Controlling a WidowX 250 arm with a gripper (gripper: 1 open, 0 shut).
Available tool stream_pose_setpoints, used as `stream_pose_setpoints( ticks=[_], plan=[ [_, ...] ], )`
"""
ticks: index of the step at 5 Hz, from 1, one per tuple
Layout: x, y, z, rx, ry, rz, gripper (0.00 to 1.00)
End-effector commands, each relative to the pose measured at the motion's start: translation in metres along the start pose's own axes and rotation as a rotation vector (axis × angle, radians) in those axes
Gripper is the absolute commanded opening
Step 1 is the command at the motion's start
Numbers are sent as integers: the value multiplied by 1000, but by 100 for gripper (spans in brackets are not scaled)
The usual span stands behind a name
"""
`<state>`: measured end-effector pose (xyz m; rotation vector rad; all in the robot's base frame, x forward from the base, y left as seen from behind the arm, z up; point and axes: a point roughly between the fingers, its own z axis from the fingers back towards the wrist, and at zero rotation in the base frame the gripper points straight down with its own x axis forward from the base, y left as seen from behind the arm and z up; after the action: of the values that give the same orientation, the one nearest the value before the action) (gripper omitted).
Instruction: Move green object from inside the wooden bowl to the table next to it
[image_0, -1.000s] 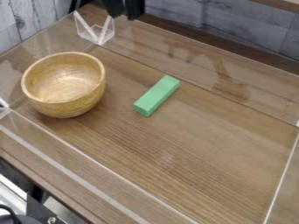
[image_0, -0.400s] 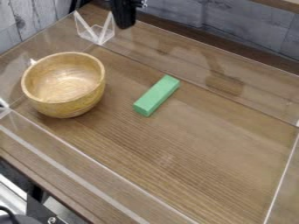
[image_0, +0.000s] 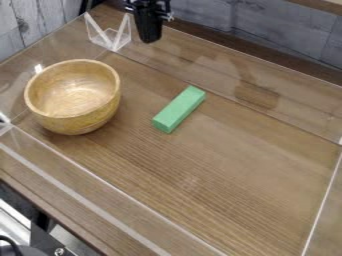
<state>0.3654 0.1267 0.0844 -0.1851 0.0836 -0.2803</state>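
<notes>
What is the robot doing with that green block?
Nothing right now. The green block lies on the table, beside the empty wooden bowl but not touching it. The robot's gripper hangs at the far edge, jaws shut and holding nothing, well away from both.

Green block (image_0: 179, 109) flat on table (image_0: 227, 170), beside empty wooden bowl (image_0: 74, 96)

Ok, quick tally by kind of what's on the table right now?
Wooden bowl: 1, nothing inside it
Green block: 1, lying on the table beside the bowl
Total: 2
</notes>
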Motion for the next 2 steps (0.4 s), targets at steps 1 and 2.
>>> stream_pose_setpoints(
  ticks=[1,2],
  plan=[
    [1,5,16,39,-45,15,100],
    [-3,10,11,26,-40,50,100]
  ],
)
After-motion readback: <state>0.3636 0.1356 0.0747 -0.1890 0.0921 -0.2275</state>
